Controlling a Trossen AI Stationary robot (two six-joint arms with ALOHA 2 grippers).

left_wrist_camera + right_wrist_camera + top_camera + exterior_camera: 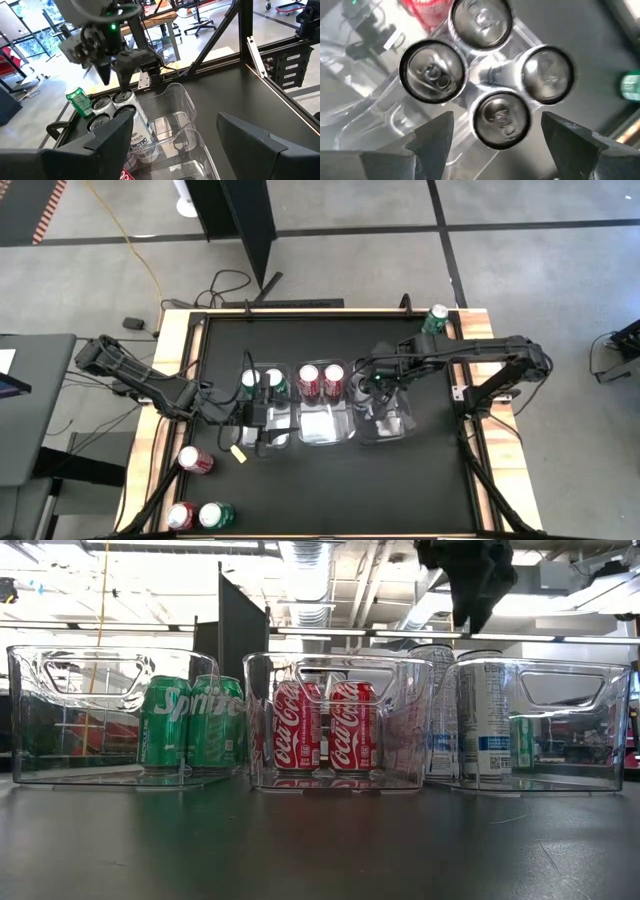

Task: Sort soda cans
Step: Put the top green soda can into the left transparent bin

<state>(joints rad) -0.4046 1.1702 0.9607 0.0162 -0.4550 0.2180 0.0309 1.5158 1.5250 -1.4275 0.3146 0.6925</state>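
Three clear trays stand in a row mid-table. The left tray holds two green soda cans. In the middle tray stand two red cans. Several silver-grey cans stand upright in the far end of the right tray. My right gripper hangs open above these silver cans, pointing down and clear of their tops. My left gripper is open with nothing in it; it hovers over the left tray, pointing toward the right tray.
A green can stands on the table's far right edge. Two red cans and a green can stand on the dark table top at the near left. The dark table top lies in front of the trays.
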